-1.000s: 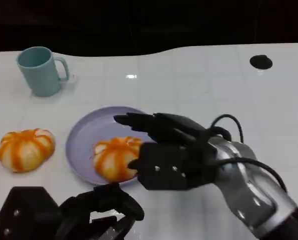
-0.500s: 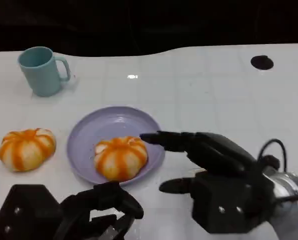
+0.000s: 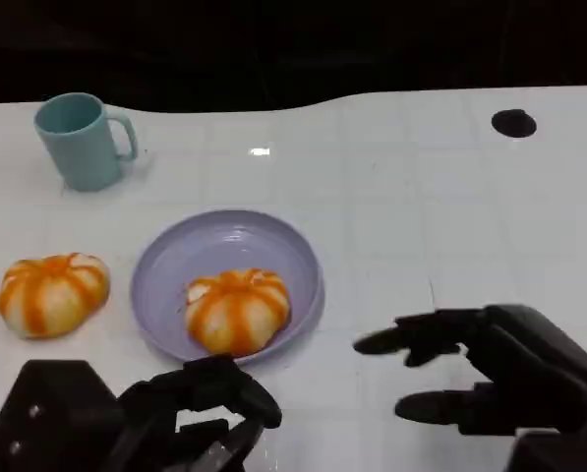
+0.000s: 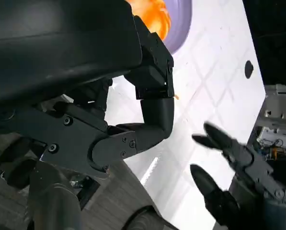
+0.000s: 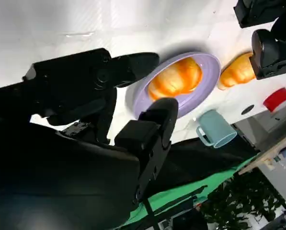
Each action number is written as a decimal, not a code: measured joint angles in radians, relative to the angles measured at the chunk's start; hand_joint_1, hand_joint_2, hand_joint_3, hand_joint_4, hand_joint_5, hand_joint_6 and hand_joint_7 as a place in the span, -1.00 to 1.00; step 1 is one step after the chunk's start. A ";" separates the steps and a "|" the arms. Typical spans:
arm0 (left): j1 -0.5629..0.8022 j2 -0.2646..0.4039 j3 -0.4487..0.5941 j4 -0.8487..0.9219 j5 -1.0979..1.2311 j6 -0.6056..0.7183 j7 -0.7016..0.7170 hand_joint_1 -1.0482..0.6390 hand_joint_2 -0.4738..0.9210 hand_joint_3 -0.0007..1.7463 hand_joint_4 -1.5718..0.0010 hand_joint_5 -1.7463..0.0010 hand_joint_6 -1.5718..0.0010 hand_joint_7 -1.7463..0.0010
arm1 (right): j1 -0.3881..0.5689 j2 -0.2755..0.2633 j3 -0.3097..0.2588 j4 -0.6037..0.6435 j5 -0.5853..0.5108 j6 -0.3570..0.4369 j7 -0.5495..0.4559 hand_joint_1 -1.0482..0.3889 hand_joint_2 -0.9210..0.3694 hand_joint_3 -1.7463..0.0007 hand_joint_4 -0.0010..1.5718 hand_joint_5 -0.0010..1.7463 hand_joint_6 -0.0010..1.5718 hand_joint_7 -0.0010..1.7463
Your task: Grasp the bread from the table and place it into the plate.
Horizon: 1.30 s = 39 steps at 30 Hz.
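Head view, L to R: 2nd bread on table at far left, teal mug behind it. Left hand low at front, fingers curled in w/ nothing in them. Purple plate just beyond, bread lying in its near part. Right hand near plate's right, apart from it, fingers spread, holding nothing. Black spot far right.

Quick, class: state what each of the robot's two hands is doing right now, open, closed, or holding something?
Left hand: fingers curled in, holding nothing; closed.
Right hand: open, fingers apart, empty, off to the side of the lilac round plate.
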State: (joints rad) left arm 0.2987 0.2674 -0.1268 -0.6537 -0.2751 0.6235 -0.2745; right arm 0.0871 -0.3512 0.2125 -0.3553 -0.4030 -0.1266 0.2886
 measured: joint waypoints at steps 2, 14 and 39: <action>-0.001 0.000 0.000 0.009 -0.001 -0.004 -0.001 -0.16 0.95 -0.26 0.12 -1.00 0.23 -0.68 | 0.027 -0.003 -0.022 -0.011 0.003 -0.015 -0.010 0.33 -0.63 0.27 -0.06 0.46 0.17 -0.27; -0.001 0.000 0.007 0.021 -0.004 -0.024 -0.008 -0.17 0.96 -0.30 0.12 -1.00 0.21 -0.66 | 0.166 -0.016 -0.114 -0.047 -0.042 -0.070 -0.085 0.45 -0.12 -0.41 0.06 0.85 0.14 0.32; 0.028 0.009 0.043 0.033 -0.014 -0.039 -0.018 -0.14 1.00 -0.36 0.17 -1.00 0.23 -0.62 | 0.174 0.041 -0.095 0.091 -0.197 -0.093 -0.280 0.39 -0.25 -0.06 0.11 0.87 0.20 0.21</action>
State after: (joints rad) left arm 0.3268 0.2766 -0.0837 -0.6210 -0.2895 0.5843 -0.2929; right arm 0.2610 -0.3100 0.1175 -0.2639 -0.5999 -0.2201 0.0085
